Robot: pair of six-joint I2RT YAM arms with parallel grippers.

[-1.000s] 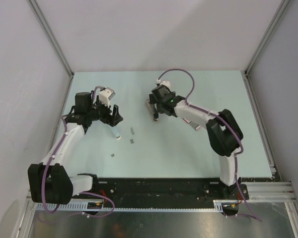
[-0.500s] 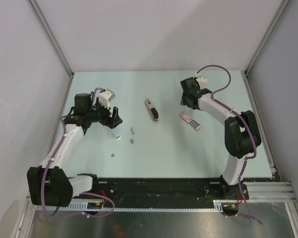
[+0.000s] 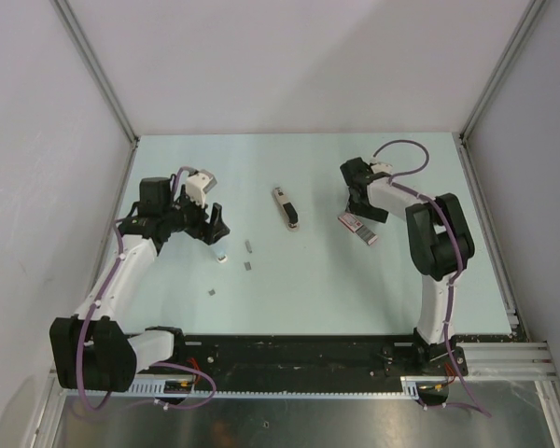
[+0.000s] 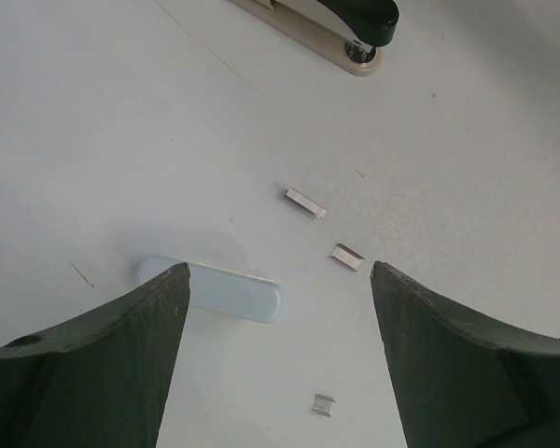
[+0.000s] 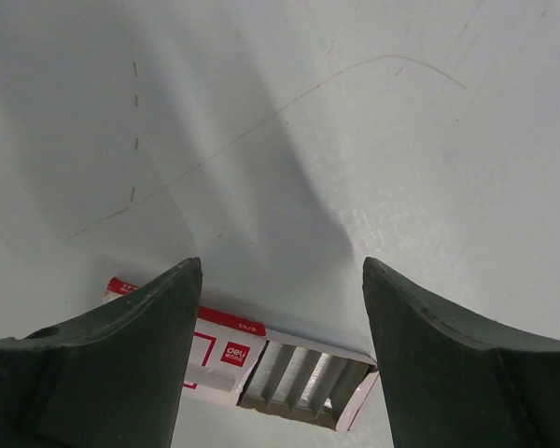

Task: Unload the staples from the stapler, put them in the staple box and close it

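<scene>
Tabletop [image 3: 355,289], pale green between grey walls [image 3: 289,65], bears scattered staples [image 4: 305,203].

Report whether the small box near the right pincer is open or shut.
Open: one end of the red-and-white box is uncovered, showing rows of grey metal strips inside.

Right gripper [image 5: 280,271] hangs over the pale table [image 5: 401,121], its two dark fingers [image 5: 103,364] spread wide at the bottom corners. Low in the gap lies a small box [image 5: 226,353], white with red trim and a red logo. Its right end is silver and ribbed. A long curved scratch [image 5: 289,103] runs across the table above, and soft shadow falls around the box.
</scene>
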